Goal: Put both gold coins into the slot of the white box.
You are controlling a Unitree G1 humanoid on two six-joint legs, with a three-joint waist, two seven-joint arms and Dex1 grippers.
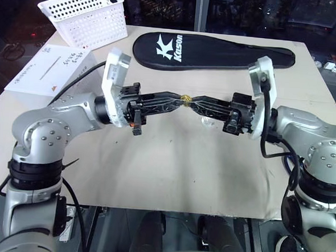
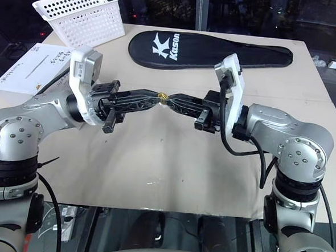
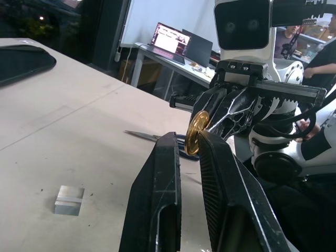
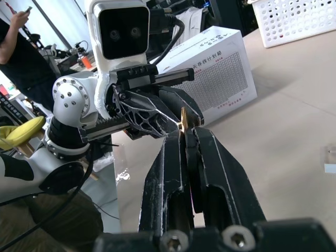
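Note:
One gold coin (image 1: 185, 98) hangs above the middle of the table, where my two grippers meet tip to tip. My left gripper (image 1: 181, 99) points right and is nearly shut around the coin (image 3: 197, 134), which stands on edge between its fingertips. My right gripper (image 1: 190, 100) points left and is shut on the same coin (image 4: 184, 116) from the other side. The white box (image 1: 52, 67) sits at the table's far left corner. The slot (image 1: 49, 71) shows as a thin line on its top, well away from both grippers.
A white perforated basket (image 1: 86, 15) stands behind the box. A black racket case (image 1: 212, 51) lies across the far side. A clear plastic cube (image 3: 70, 200) and scissors (image 3: 144, 135) lie on the table below the grippers. A person (image 4: 21, 47) stands on the near side of the table.

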